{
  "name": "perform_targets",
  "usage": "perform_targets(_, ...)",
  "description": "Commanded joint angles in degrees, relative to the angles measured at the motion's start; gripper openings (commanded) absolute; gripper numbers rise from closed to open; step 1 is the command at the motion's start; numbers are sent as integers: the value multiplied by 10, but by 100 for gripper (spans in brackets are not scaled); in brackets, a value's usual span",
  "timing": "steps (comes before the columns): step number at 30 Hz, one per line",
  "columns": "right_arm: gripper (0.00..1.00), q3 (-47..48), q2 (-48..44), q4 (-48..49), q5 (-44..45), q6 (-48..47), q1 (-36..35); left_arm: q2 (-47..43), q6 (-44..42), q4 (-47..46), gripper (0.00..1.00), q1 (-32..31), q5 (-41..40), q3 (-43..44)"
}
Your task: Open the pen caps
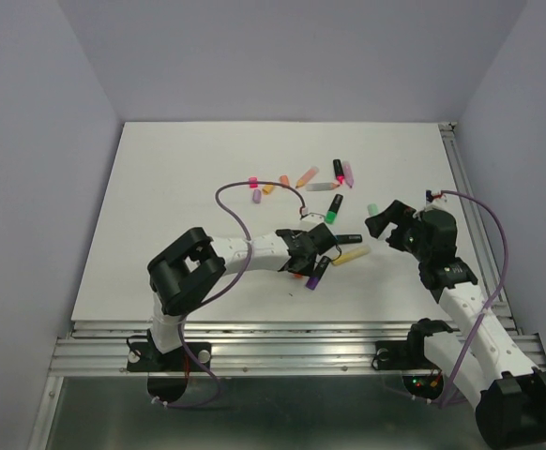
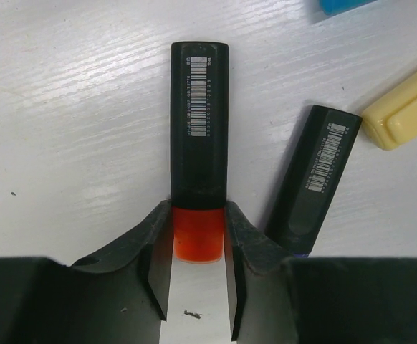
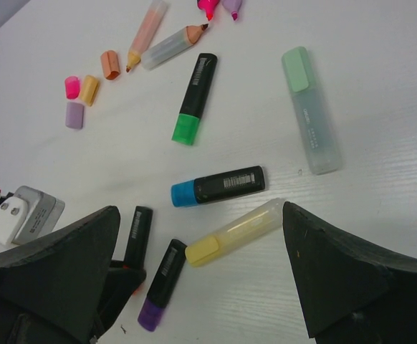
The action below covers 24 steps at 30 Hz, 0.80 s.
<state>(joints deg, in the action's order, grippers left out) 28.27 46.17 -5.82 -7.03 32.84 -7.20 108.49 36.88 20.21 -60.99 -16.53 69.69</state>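
left jaws clamped on orange cap [image 2: 198, 240], black barrel [image 2: 199, 122] sticking free, guessing for pull-off; right jaws wide open, empty

white table [image 1: 179, 178] w/ capped & uncapped pens [image 3: 198, 86] scattered mid-right, loose caps [image 3: 88, 89] bunched beside them

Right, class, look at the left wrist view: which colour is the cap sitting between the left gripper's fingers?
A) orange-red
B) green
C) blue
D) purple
A: the left gripper has a finger on either side of the orange-red cap, which sits on the end of a black pen barrel.
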Motion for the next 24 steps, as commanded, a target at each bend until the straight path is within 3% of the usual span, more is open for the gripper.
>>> perform_targets(1,100,-1,-4,5,-11,-7,-1,18,33,72,0,-4,8,-40)
perform_targets(8,100,15,18,89,-171,62,-1,-77,31,95,0,-1,-103,4)
perform_targets(12,100,13,42,174,-236,120,-3,-137,-14,32,0,-2,-117,2)
perform_targets(19,100,84,122,207,-192,133,-40,-180,-67,-42,0,-2,-79,-1)
perform_targets(24,100,137,173,206,-133,116,-106,-182,-74,-61,0,-5,-67,9)
